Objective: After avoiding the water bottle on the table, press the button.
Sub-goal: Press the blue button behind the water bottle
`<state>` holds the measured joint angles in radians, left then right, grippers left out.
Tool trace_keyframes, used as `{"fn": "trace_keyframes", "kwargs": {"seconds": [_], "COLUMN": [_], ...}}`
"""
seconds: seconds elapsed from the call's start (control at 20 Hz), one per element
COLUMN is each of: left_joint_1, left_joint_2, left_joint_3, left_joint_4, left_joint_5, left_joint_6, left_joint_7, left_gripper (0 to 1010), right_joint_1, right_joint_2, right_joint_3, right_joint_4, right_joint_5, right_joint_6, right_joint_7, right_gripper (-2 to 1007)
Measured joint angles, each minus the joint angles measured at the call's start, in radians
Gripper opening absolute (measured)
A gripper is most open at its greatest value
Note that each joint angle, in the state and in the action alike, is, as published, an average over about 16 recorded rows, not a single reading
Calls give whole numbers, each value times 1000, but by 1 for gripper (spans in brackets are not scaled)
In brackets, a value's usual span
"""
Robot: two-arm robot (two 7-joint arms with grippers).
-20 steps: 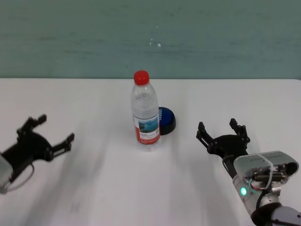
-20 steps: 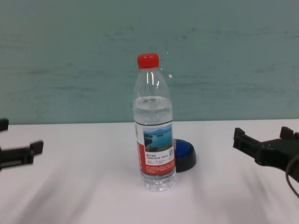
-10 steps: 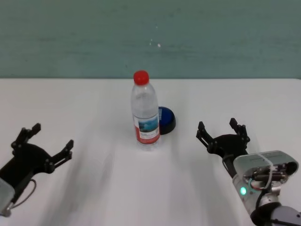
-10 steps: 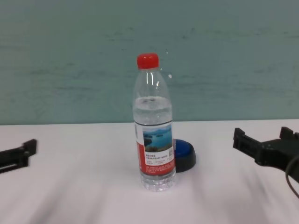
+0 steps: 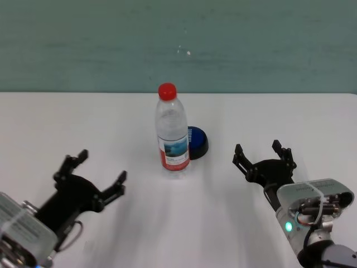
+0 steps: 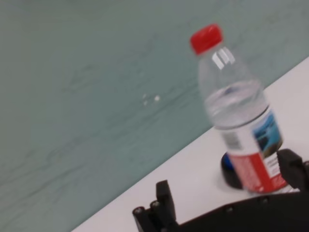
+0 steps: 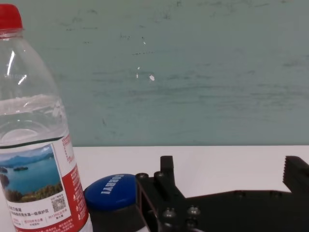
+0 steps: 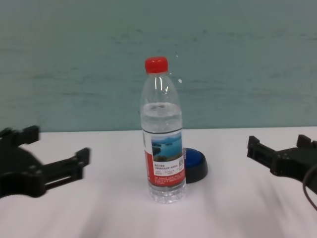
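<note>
Behind the water bottle (image 5: 172,134) on the table (image 5: 279,117), the button (image 5: 197,140) is left unpressed, while left gripper (image 5: 95,177) and right gripper (image 5: 263,156) are held spread and empty.

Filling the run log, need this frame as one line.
left gripper: open, near-left of bottle | right gripper: open, idle | bottle: upright | button: behind bottle, unpressed

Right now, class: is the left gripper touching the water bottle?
Apart. The head view shows bare table between the open left gripper and the water bottle.
</note>
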<state>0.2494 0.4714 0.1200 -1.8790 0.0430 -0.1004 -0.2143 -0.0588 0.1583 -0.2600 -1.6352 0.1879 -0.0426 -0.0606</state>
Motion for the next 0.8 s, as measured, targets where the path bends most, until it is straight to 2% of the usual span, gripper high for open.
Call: {"fn": "trace_keyframes", "kwargs": {"seconds": [0.4,0.8], "left_joint_1": [-24,-21], "left_joint_2": [-79,-145], "left_joint_3": [56,80], "left_joint_4": [20,59], "left_joint_5": [30,40], "left_joint_6": [-24,-62], "left_joint_7": [8,19], "left_gripper": [1000,1000], "right_joint_1": [0,0], "right_joint_2": [0,0], "right_joint_3": [0,0], "right_joint_4": [0,0], "right_joint_5": [0,0], "right_joint_6": [0,0], "right_joint_7": [0,0], "right_gripper": [1003,1003]}}
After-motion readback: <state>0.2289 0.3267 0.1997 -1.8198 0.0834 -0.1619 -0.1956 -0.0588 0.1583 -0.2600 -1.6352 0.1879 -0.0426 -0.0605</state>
